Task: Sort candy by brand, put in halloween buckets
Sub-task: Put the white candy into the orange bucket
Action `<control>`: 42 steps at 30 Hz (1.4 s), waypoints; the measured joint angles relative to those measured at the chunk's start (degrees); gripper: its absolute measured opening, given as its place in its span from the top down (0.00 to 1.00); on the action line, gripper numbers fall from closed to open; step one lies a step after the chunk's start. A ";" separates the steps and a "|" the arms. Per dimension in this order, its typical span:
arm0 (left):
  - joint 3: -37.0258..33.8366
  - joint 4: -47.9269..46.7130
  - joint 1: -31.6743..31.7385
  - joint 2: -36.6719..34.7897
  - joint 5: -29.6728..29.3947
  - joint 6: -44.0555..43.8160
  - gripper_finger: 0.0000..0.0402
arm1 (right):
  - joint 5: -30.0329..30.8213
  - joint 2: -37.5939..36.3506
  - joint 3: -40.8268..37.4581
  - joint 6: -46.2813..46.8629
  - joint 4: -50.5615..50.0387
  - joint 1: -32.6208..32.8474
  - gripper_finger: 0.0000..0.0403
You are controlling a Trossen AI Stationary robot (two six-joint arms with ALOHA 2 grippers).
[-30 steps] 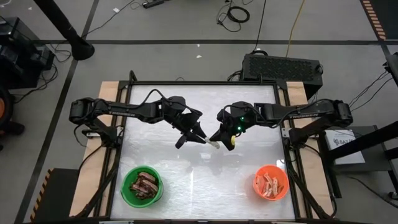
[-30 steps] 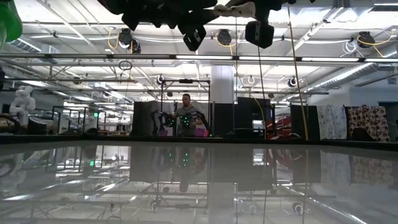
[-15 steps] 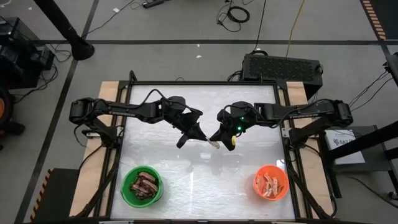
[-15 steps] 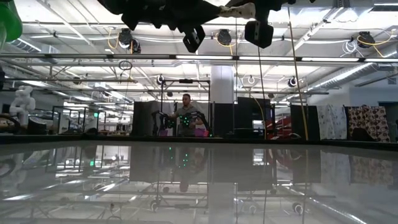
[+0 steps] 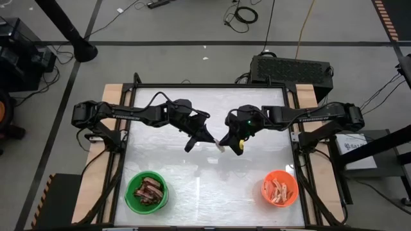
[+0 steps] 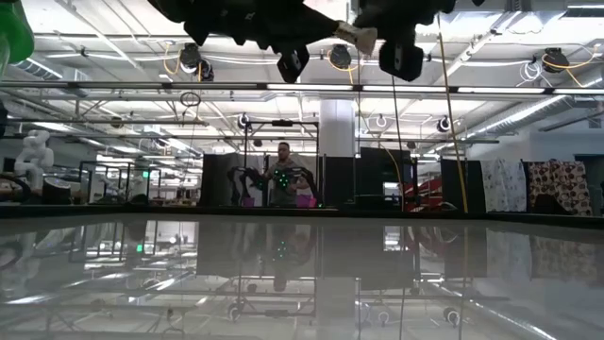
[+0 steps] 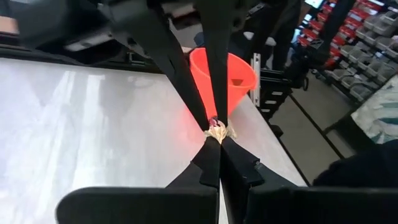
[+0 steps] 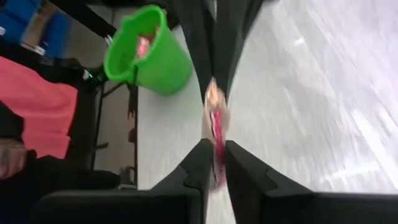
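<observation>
One small pale candy (image 5: 219, 147) hangs above the middle of the table between both grippers. My left gripper (image 5: 210, 141) reaches in from the table's left and my right gripper (image 5: 223, 143) from the right; the left is shut on it and the right is opening, tip to tip. In the right wrist view the candy's wrapper (image 8: 216, 127) shows tan with a pinkish-red part. The green bucket (image 5: 146, 192) stands at the near left with dark reddish-brown candies in it. The orange bucket (image 5: 280, 188) stands at the near right with pale candies. My left gripper pinches the candy's crimped pale end (image 7: 217, 132) between its two fingertips, slanting down from the table's left. The candy is lifted clear of the table. My right gripper is opening to let go of the other end of the same candy (image 8: 216, 146), slanting down from the table's right. The candy runs on from its fingers toward the left gripper.
The glossy white table top (image 5: 192, 167) lies bare between the two buckets. Wooden side strips (image 5: 109, 96) and a dark frame edge the table. In the low view a person (image 6: 281, 175) shows far off in the room beyond.
The left gripper has shut on the candy over the table's middle, and the right has begun to open. In the low view the candy and the right gripper have come down a little, and the candy now tilts instead of lying level.
</observation>
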 joint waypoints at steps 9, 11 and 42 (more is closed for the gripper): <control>0.12 2.93 -0.60 1.09 -5.15 -3.06 1.00 | -0.90 -3.76 -0.02 -2.25 -15.81 0.37 0.71; 0.10 5.82 -1.40 2.66 -5.15 -7.09 1.00 | -0.32 -5.96 -0.02 -1.94 -19.46 1.06 0.68; 67.44 0.17 -18.51 56.42 -15.71 -28.73 1.00 | 36.78 -28.12 -0.02 18.59 -35.16 43.16 0.67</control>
